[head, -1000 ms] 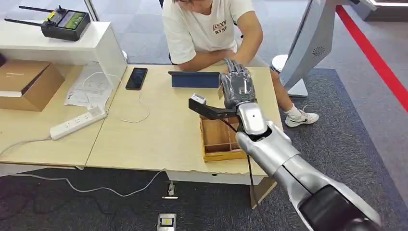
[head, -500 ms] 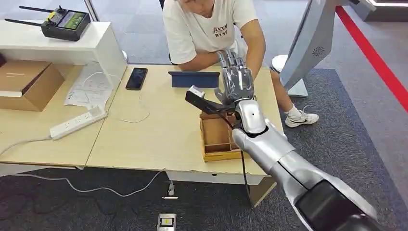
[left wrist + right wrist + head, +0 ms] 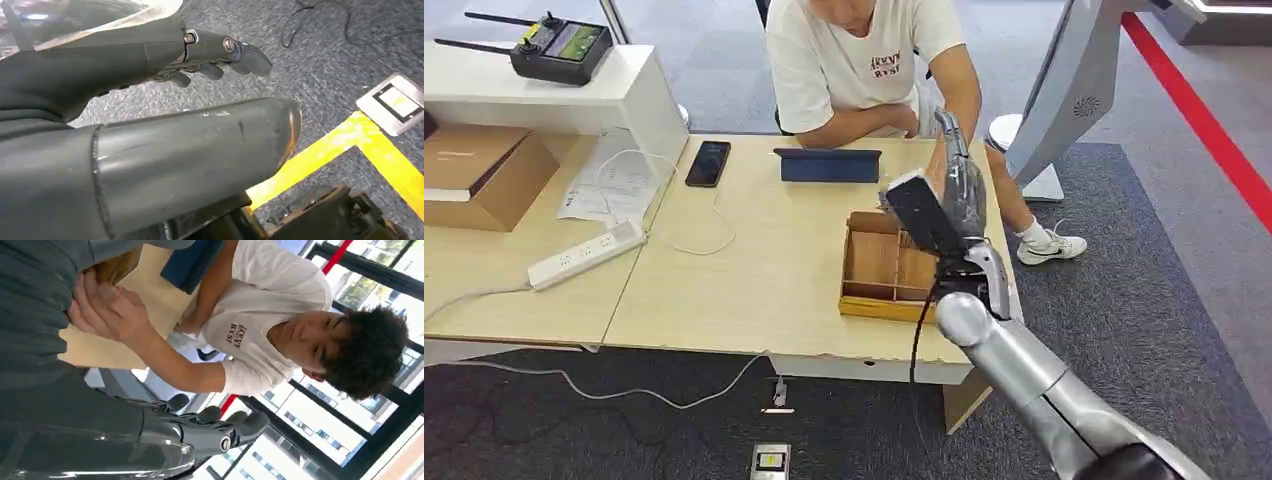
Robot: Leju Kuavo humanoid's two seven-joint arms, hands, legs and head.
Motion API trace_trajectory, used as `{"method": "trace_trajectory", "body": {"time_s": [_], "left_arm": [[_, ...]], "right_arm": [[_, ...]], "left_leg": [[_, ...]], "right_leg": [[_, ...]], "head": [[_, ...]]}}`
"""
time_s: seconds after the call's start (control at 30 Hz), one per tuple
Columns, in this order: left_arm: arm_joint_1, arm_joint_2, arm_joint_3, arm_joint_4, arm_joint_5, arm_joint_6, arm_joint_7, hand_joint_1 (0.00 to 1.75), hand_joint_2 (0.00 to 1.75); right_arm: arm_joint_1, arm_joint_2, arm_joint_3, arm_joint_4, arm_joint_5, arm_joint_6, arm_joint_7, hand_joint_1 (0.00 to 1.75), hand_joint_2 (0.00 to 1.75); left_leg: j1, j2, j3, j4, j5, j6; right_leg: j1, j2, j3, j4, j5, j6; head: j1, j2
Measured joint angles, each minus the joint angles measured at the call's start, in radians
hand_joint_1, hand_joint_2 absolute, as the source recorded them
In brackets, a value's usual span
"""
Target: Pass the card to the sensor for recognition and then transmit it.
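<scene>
My right hand [image 3: 954,185] is raised over the right end of the table, turned on edge above the wooden tray [image 3: 879,308]. Its fingers [image 3: 215,426] stretch out straight towards the seated person [image 3: 864,60]. The person's hand [image 3: 107,307] is down at the tray, clear of my hand. I cannot make out a card in my hand. A dark blue tablet [image 3: 827,165] stands propped up on the table behind the tray. My left hand [image 3: 165,90] hangs over the carpet, fingers [image 3: 225,50] loosely apart from the thumb, holding nothing.
A black phone [image 3: 708,162], papers and a white power strip [image 3: 584,255] lie on the table's left half. A cardboard box [image 3: 479,175] and a white shelf with a remote controller [image 3: 559,45] stand far left. A grey kiosk column [image 3: 1064,90] rises at the right.
My right hand has lifted from palm-down over the tray, rolled onto its edge and shifted right. The person's hand has come forward to the tray.
</scene>
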Motion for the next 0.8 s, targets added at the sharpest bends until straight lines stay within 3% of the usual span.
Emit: {"method": "trace_trajectory", "body": {"time_s": [0.23, 0.4, 0.6, 0.8], "left_arm": [[0.013, 0.002, 0.026, 0.001, 0.044, 0.003, -0.005, 0.00, 0.00], [0.016, 0.001, 0.042, 0.001, 0.069, 0.011, -0.012, 0.00, 0.00], [0.015, -0.001, 0.051, 0.001, 0.087, 0.011, -0.013, 0.00, 0.00], [0.013, -0.005, 0.063, 0.001, 0.107, 0.011, -0.016, 0.00, 0.00]], "right_arm": [[0.294, -0.105, -0.212, -0.336, -0.426, 0.041, -0.227, 0.00, 1.75], [0.451, -0.138, -0.421, -0.446, -0.713, 0.068, -0.363, 0.00, 1.75], [0.559, -0.143, -0.604, -0.441, -0.809, 0.066, -0.444, 0.00, 1.75], [0.601, -0.130, -0.736, -0.293, -0.948, 0.096, -0.482, 0.00, 1.75]], "left_leg": [[0.000, 0.000, 0.000, 0.000, -0.001, 0.000], [0.000, 0.000, -0.001, 0.000, -0.001, 0.000], [0.000, 0.000, -0.001, 0.000, -0.001, 0.000], [0.000, 0.001, -0.001, -0.001, -0.001, 0.000]], "right_leg": [[0.000, 0.000, 0.000, 0.000, 0.000, 0.000], [0.000, 0.000, 0.000, -0.001, 0.000, 0.000], [0.000, 0.000, 0.000, -0.001, 0.000, 0.000], [0.000, 0.000, 0.000, -0.001, 0.000, 0.000]], "head": [[0.000, 0.000], [0.000, 0.000], [0.000, 0.000], [0.000, 0.000]]}}
